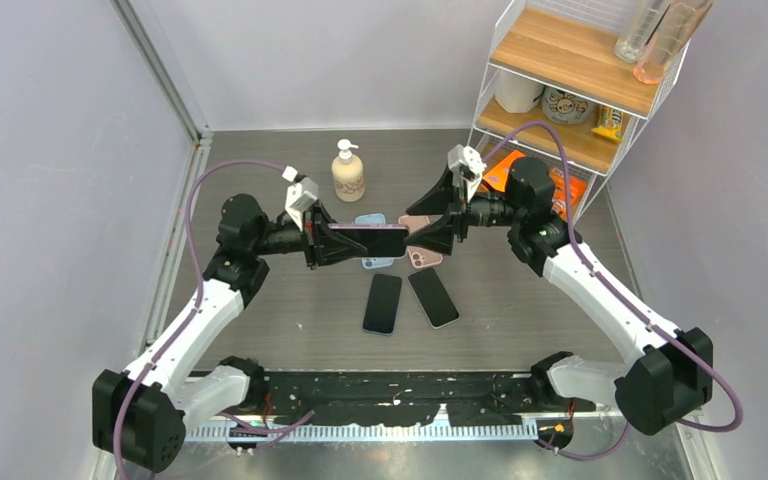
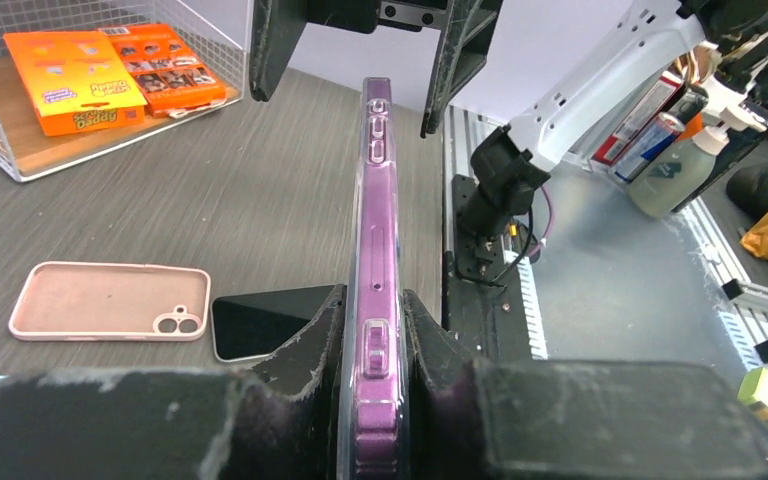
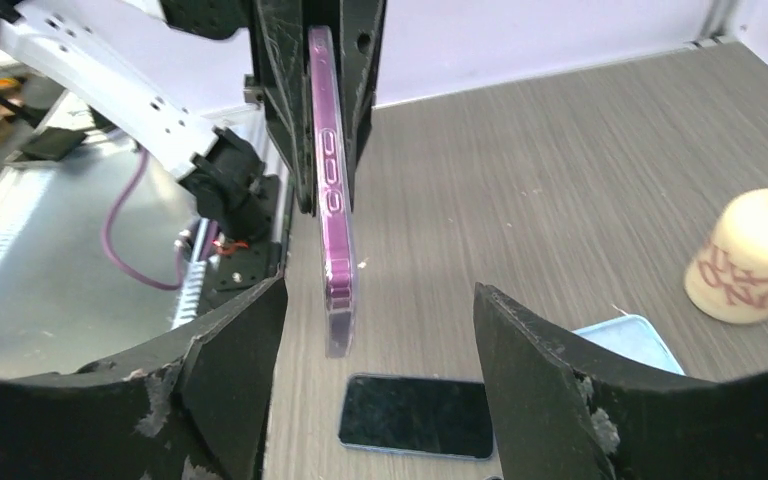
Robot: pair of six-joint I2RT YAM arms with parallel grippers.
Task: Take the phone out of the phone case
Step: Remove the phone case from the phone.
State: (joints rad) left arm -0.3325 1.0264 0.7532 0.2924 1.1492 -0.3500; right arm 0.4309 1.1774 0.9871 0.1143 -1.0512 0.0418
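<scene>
A purple phone [image 1: 375, 240] in a clear phone case hangs level above the table's middle. My left gripper [image 1: 335, 243] is shut on its left end. In the left wrist view the phone [image 2: 377, 200] stands edge-on, pinched between my left gripper's [image 2: 375, 320] black pads. My right gripper [image 1: 430, 235] is open at the phone's right end. In the right wrist view the cased phone [image 3: 330, 200] points at my right gripper [image 3: 380, 290], its free end nearer the left finger [image 3: 230, 360] and touching neither finger.
On the table below lie two bare black phones [image 1: 382, 303] [image 1: 433, 297], a pink case [image 2: 100, 300], a blue case [image 3: 630, 340] and a soap bottle [image 1: 348, 172]. A wire shelf rack [image 1: 570, 90] with orange boxes [image 2: 70, 80] stands at the back right.
</scene>
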